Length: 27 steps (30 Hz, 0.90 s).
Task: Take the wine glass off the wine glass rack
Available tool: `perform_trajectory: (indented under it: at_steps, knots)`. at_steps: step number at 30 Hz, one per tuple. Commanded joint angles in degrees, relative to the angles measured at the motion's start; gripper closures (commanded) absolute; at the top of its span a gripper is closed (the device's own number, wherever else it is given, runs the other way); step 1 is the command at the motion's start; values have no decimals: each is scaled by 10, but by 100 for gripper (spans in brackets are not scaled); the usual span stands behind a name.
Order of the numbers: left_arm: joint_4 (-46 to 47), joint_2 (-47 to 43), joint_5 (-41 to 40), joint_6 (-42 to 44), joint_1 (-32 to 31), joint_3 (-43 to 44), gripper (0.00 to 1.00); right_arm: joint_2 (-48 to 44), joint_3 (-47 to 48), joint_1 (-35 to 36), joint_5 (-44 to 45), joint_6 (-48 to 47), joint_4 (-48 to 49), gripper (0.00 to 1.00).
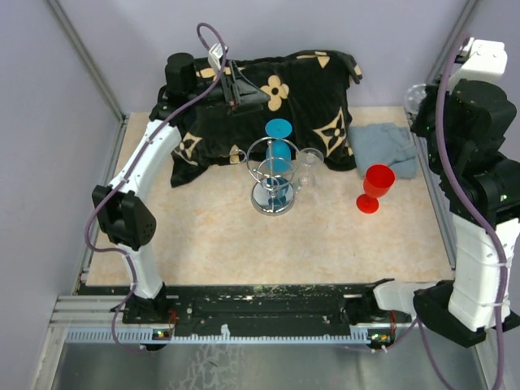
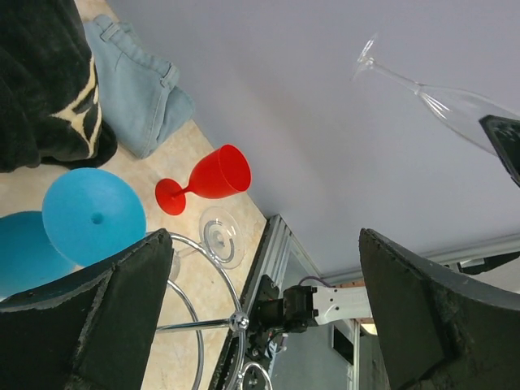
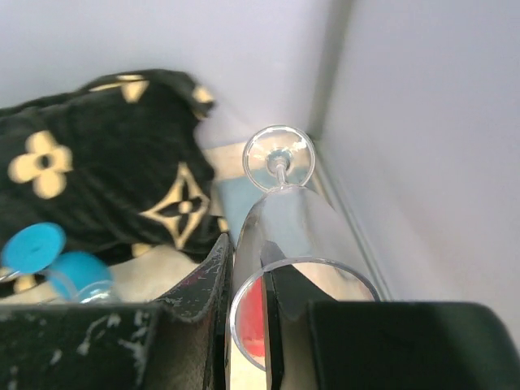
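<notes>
While the left gripper (image 2: 264, 244) gapes near the wine glass rack (image 1: 269, 205), the right gripper (image 3: 252, 317) clamps a wine glass (image 3: 284, 219) well apart.

No legible text, number or brand name was found in any view. The black cushion (image 1: 268, 106) at the far edge of the table (image 1: 203, 244) carried only tan flower and four-pointed star motifs; no letters were readable there.

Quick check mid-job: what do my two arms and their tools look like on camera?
The left arm and right arm have white links, black joints and a purple cable along each. Tool fingers are broad, matte black, scuffed pale at the edges.
</notes>
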Motion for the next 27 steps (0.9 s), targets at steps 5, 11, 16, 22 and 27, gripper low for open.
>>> perform_trajectory:
  at_steps: [5, 11, 16, 22, 27]
  knots:
    - [44, -30, 28, -20, 7, -25, 0, 27, -93, -236, -119, 40, -4, 100]
    - [44, -50, 39, -16, 10, -56, 0, 29, -198, -334, -207, 61, 21, 100]
    - [47, -71, 41, -7, 15, -90, 0, 32, -254, -346, -220, 63, 33, 100]
    - [63, -79, 46, -15, 20, -106, 0, 41, -345, -348, -241, 78, 78, 100]
    - [74, -89, 50, -18, 22, -116, 0, 45, -413, -348, -234, 78, 111, 100]
